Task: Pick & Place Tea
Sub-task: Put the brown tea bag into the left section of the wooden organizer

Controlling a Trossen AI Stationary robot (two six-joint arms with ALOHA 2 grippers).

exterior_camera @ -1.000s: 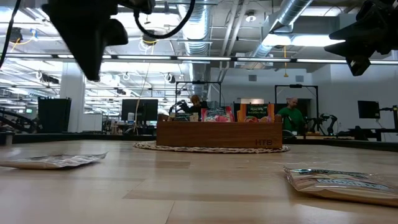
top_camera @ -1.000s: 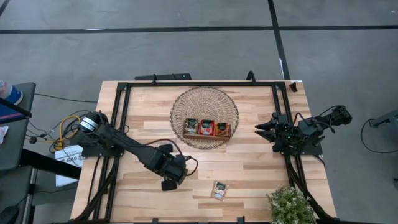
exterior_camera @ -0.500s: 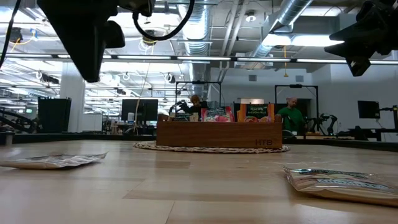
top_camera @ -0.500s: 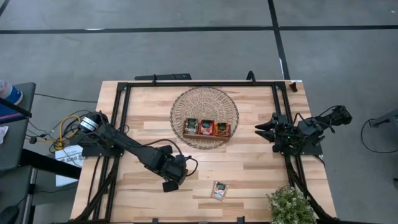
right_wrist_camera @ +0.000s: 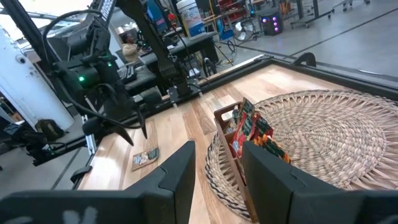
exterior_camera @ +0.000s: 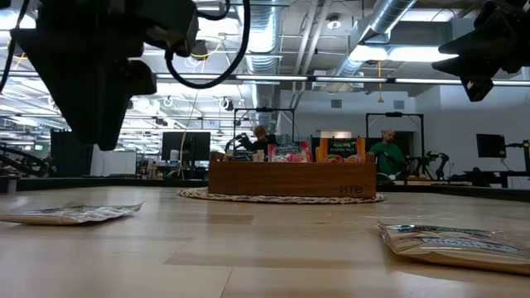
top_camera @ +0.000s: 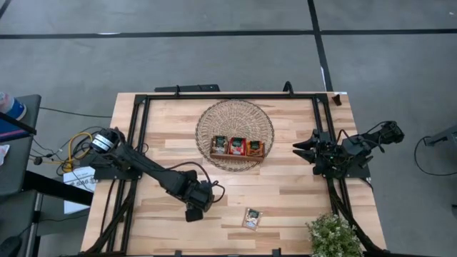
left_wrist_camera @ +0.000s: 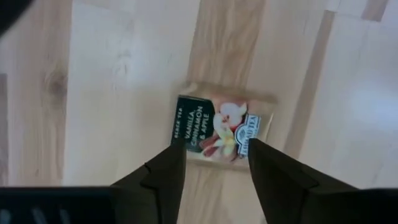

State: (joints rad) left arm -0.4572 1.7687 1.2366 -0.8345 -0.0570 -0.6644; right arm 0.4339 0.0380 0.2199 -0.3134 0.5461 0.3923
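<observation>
Left wrist view: sachet (left_wrist_camera: 221,127) ("VANILLA CINNAMON & APPLE")

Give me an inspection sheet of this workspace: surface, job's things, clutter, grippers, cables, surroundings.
Surface: light wooden table with a black frame along its edges.
Job's things: wooden tray of tea sachets on the round wicker mat; one loose sachet lies on the table near the front edge; another sachet lies flat under the left wrist camera.
Clutter: a small green plant at the table's front right corner.
Grippers: left gripper open, above that sachet, holding nothing; right gripper open, waiting at the table's right edge.
Cables: yellow and dark cables at the left arm's base.
Surroundings: grey floor with dark lines; in the low view, a hall with people far behind.
</observation>
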